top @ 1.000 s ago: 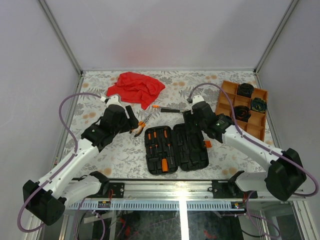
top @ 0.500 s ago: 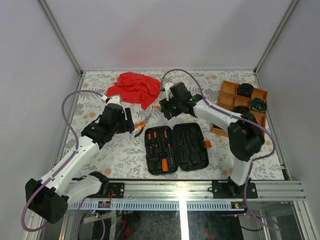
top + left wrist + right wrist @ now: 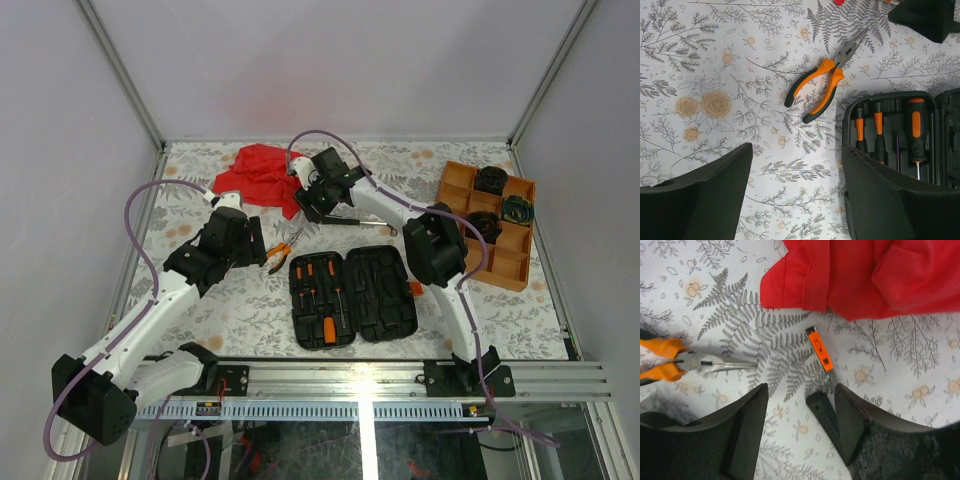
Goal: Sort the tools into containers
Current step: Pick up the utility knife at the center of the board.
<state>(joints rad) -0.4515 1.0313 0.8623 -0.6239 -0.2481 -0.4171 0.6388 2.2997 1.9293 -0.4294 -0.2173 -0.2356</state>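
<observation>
The right gripper (image 3: 801, 395) has swung left and far from its place over the open tool case (image 3: 352, 297) a second ago. Its jaws are spread, empty, above the loose screwdriver (image 3: 820, 352), which lies on the table just near of the red cloth (image 3: 890, 275). The left gripper (image 3: 797, 152) has barely moved, jaws also spread and empty, with the pliers (image 3: 825, 90) on the table just beyond. The orange tray (image 3: 455, 185) sits far right.
</observation>
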